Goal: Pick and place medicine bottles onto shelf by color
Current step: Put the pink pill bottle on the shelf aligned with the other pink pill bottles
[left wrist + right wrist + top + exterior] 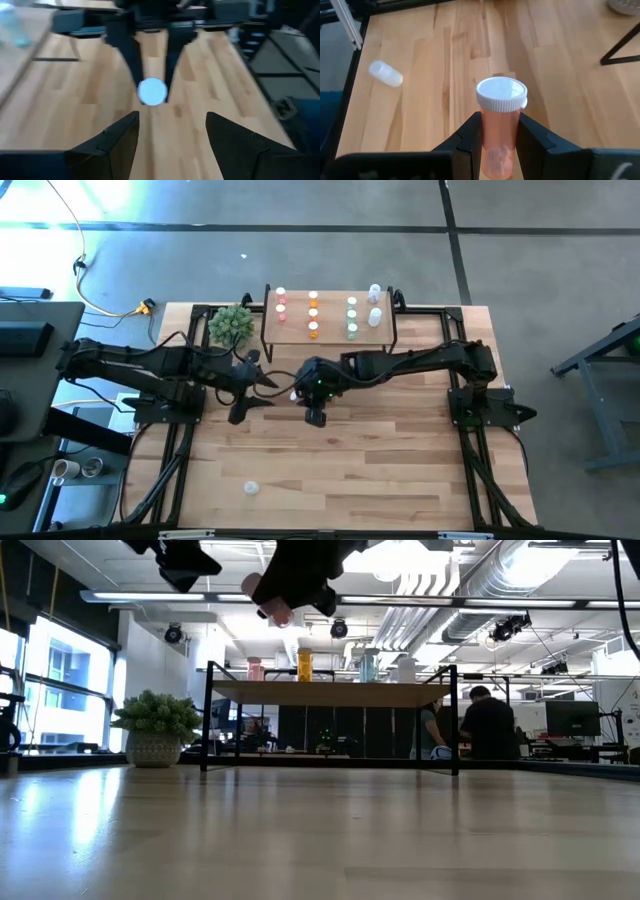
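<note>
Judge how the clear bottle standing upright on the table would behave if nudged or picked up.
The clear bottle stands upright, so a nudge would probably slide it or tip it over. It looks like empty plastic, so likely light. Its smooth wall might slip in a pincer.

Bright daylight, window glare, blurred left-wrist view.

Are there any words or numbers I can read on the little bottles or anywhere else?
No words or numbers can be read anywhere.
Pink bottle in the right tool: no label shows, only a plain white cap.
Bottles on the shelf: too small to read.
Bottle standing on the table: no writing shows.
Room behind the table: nothing there is sharp enough to read.
</note>
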